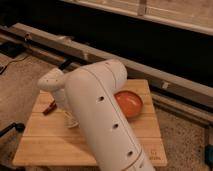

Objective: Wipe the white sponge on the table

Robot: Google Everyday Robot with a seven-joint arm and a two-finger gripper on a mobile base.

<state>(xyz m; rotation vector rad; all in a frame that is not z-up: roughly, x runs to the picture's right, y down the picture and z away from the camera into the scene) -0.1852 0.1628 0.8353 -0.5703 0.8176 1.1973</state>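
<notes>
My white arm [102, 115] reaches across the wooden table [45, 142] and covers much of its middle. Its rounded wrist [52, 82] hangs over the table's left half. The gripper [70, 119] points down from the wrist and sits low on the table top, mostly hidden by the arm. A pale shape at the gripper's tip may be the white sponge, but I cannot tell it apart from the gripper.
An orange bowl [130, 103] stands on the table's right half, just behind the arm. A small red object [49, 107] lies near the table's left edge. A grey rail [150, 72] and a dark wall run behind the table. Speckled floor surrounds it.
</notes>
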